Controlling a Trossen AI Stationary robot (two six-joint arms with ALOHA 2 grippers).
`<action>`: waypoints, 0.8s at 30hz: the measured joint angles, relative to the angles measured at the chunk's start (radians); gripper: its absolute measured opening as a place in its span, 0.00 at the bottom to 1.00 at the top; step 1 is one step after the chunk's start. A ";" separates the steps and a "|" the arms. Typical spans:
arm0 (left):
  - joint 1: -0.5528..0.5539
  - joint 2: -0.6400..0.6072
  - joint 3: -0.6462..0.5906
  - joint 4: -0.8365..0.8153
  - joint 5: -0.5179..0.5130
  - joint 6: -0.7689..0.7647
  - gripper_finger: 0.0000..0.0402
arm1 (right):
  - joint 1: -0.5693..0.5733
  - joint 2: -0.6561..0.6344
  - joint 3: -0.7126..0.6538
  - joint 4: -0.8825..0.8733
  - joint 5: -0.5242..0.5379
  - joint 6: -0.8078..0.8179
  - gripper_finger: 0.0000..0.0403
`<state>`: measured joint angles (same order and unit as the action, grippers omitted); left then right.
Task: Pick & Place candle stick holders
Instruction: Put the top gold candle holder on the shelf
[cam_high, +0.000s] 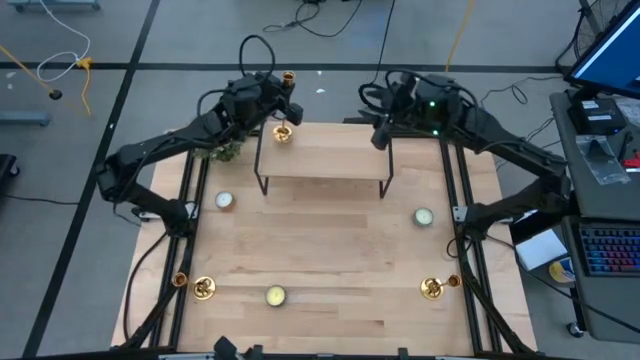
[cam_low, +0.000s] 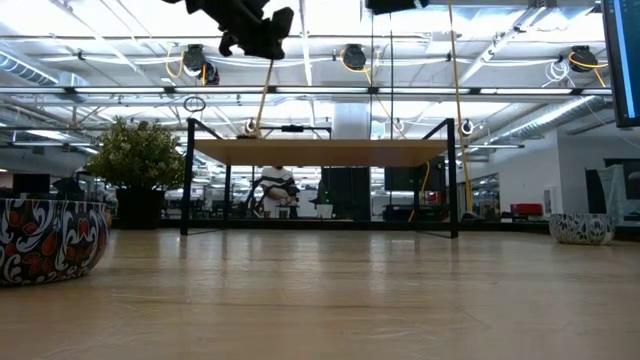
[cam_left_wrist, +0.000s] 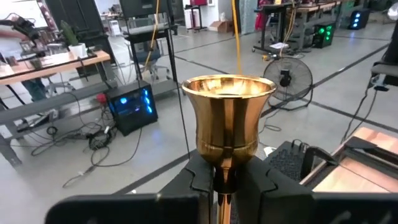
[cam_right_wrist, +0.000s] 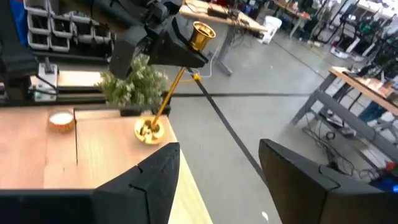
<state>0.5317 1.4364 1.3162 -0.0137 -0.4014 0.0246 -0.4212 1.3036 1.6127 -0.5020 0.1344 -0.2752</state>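
Left gripper (cam_left_wrist: 225, 180) is pinched on the thin stem of a shiny brass candlestick (cam_high: 283, 112), tilted, flared base on the raised shelf (cam_high: 322, 150) around 11 o'clock. Right gripper (cam_right_wrist: 217, 180) hovers near 1 o'clock, fingers spread, holding nothing. Two more candlesticks (cam_high: 203, 288) stand upright at 7 and 5 o'clock.

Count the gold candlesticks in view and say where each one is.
3. One candlestick is clamped in the left gripper over the shelf's back-left corner. A second candlestick stands at the table's front-left, a third candlestick at the front-right. None seems hidden.
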 joint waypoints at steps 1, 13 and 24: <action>0.003 0.004 -0.001 0.008 0.000 -0.001 0.07 | -0.005 -0.010 0.000 -0.022 0.000 0.008 0.53; 0.018 0.004 -0.001 0.003 -0.023 -0.001 0.07 | -0.050 -0.104 0.000 -0.149 0.000 0.053 0.39; 0.018 0.004 -0.003 -0.009 -0.078 -0.019 0.07 | -0.050 -0.115 0.000 -0.185 0.000 0.046 0.32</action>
<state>0.5494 1.4403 1.3130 -0.0228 -0.4792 0.0055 -0.4709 1.1889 1.6127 -0.6872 0.1345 -0.2287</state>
